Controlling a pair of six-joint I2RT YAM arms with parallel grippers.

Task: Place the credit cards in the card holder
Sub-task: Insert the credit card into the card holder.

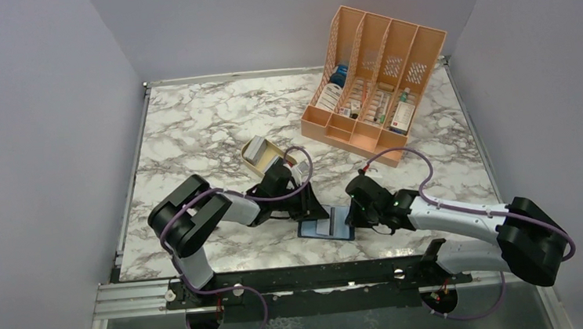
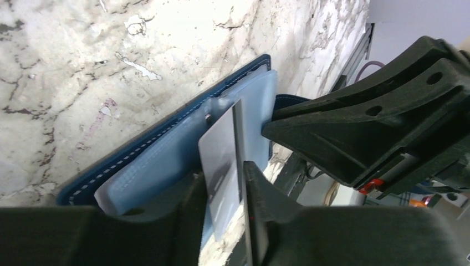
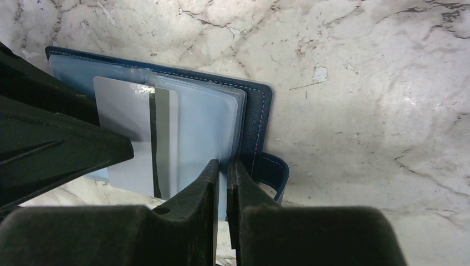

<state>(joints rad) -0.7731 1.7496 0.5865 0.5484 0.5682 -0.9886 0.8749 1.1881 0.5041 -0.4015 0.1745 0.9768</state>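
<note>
The navy card holder [image 1: 307, 229] lies open on the marble near the front, its pale clear sleeve pages [image 2: 161, 160] facing up. One grey credit card [image 2: 221, 149] with a dark stripe lies partly pushed into a sleeve [image 3: 130, 127]. My left gripper [image 2: 220, 172] is open, with its jaws a little apart on either side of the card's outer end. My right gripper [image 3: 221, 166] is shut on the right edge of the sleeve pages, beside the holder's navy cover [image 3: 258, 122] and its strap. In the top view, the left gripper [image 1: 307, 206] and the right gripper [image 1: 353, 218] meet over the holder.
A gold tin [image 1: 260, 155] stands open just behind my left arm. A peach-orange slotted file rack [image 1: 371, 72] holding bottles and small items stands at the back right. Grey walls enclose the marble table [image 1: 191, 133].
</note>
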